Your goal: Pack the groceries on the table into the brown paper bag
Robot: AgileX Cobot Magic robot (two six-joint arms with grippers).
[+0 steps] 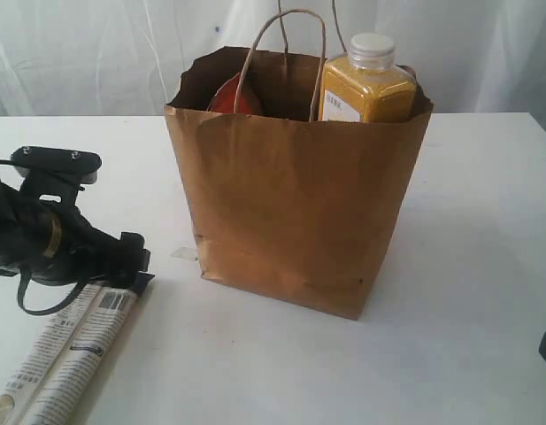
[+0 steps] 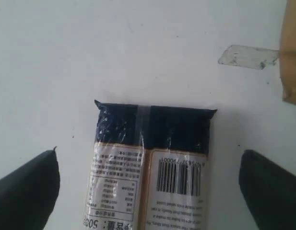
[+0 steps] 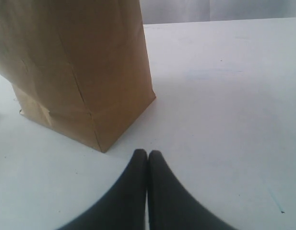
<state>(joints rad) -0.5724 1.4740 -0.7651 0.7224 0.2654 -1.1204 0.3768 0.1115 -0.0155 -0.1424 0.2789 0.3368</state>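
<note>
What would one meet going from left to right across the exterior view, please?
Long pasta packet → brown paper bag; within the bag's mouth, red-orange item → yellow juice bottle.

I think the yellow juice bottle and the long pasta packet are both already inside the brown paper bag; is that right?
Not quite: the yellow juice bottle is inside the brown paper bag, but the long pasta packet lies on the table beside it, as the exterior view shows.

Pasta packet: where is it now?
Exterior view, lower left: the pasta packet lies on the table beneath the left end effector, left of the paper bag.
</note>
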